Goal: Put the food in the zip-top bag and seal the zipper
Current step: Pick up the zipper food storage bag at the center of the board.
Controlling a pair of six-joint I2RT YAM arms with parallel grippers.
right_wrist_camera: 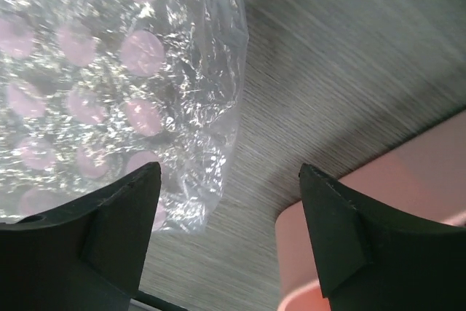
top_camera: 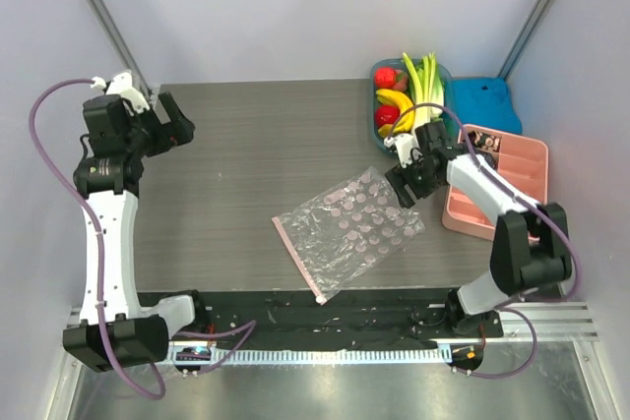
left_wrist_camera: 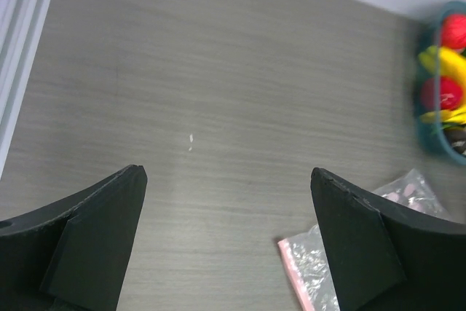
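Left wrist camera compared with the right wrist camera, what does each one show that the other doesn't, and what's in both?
Only the left wrist view: the teal bowl at the right edge, holding red fruit and bananas, plus the pink zipper strip. Only the right wrist view: a corner of the pink tray. Both: the clear dotted bag lying on the grey table, and each camera's own gripper open and empty, the left gripper and the right gripper.
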